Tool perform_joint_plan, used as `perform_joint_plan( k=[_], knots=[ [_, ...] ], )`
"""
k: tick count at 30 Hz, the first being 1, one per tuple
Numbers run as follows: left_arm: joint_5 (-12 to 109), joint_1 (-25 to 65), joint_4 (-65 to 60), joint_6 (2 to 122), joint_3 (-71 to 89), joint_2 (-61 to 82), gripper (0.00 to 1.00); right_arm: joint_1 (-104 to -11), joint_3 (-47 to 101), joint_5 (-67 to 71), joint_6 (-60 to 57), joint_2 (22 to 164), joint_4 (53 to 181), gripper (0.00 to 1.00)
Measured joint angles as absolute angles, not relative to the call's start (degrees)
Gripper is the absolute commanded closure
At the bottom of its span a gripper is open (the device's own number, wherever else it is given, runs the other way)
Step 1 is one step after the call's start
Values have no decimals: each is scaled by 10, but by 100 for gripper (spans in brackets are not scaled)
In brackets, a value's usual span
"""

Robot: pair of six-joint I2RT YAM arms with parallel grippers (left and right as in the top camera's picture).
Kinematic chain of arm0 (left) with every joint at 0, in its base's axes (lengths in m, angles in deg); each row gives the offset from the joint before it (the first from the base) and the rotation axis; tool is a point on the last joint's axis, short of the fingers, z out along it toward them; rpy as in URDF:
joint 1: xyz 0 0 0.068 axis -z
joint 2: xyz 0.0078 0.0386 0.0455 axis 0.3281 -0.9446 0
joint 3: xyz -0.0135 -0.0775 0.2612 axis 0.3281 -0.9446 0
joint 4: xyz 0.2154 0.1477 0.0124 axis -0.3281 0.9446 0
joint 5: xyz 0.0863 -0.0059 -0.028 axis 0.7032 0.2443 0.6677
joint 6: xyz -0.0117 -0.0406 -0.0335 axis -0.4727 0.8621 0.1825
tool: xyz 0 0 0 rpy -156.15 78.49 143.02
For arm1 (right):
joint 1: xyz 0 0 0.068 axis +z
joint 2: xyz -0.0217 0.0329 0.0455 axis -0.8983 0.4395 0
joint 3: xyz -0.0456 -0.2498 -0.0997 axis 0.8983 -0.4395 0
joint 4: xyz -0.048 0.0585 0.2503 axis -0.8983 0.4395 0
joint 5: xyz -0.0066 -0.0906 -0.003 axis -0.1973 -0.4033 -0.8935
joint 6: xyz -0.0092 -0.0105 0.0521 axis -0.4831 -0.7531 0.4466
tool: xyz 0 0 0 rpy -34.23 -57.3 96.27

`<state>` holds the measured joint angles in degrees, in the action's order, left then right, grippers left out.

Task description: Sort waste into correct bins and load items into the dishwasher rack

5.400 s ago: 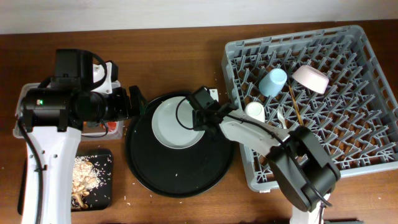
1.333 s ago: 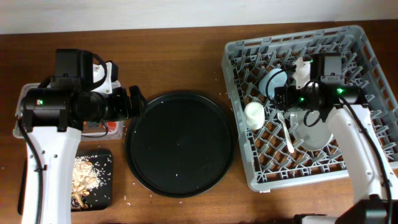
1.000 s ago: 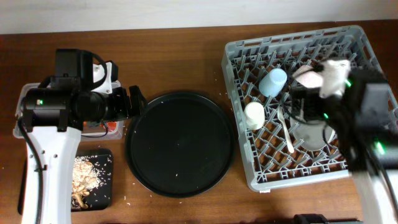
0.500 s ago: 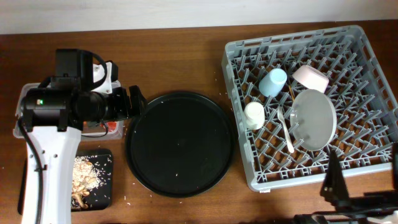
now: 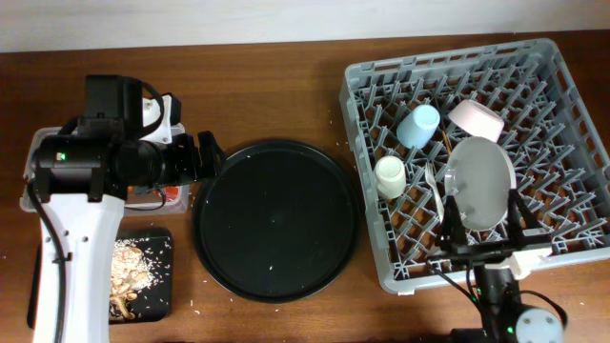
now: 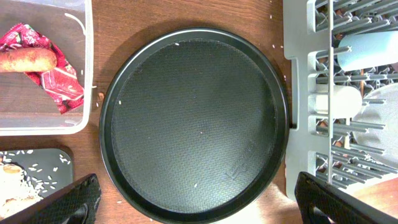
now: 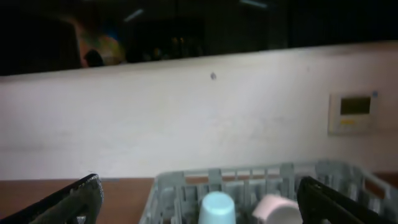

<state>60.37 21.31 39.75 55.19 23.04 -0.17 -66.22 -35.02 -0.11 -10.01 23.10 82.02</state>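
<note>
Left pincer [image 5: 208,158] apart, beside round tray [image 6: 193,124]; right pincer [image 7: 198,190] apart, I see nothing held; plate [image 5: 481,181] in rack [image 5: 572,95].

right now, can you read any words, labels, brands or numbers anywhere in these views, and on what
No text can be read in any view.
Red snack wrapper: it shows print, but too small and crumpled to read.
Wall panel: it has a small display, too blurred to read.
</note>
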Motion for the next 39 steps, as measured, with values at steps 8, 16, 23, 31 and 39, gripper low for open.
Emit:
perform_joint_plan(
  k=[8, 16, 23, 31, 39],
  knots=[
    [604, 213, 397, 552, 230, -2, 1, -624, -416, -16, -113, 231, 820, 1],
    [604, 213, 397, 552, 230, -2, 1, -623, -462, 58, -266, 231, 874, 1],
    [604, 213, 397, 552, 230, -2, 1, -623, -462, 36, -284, 230, 870, 1],
    [604, 213, 397, 552, 230, -2, 1, -623, -463, -34, -211, 230, 883, 1],
    [604, 213, 397, 552, 230, -2, 1, -623, -463, -35, -201, 230, 883, 1]
  ],
)
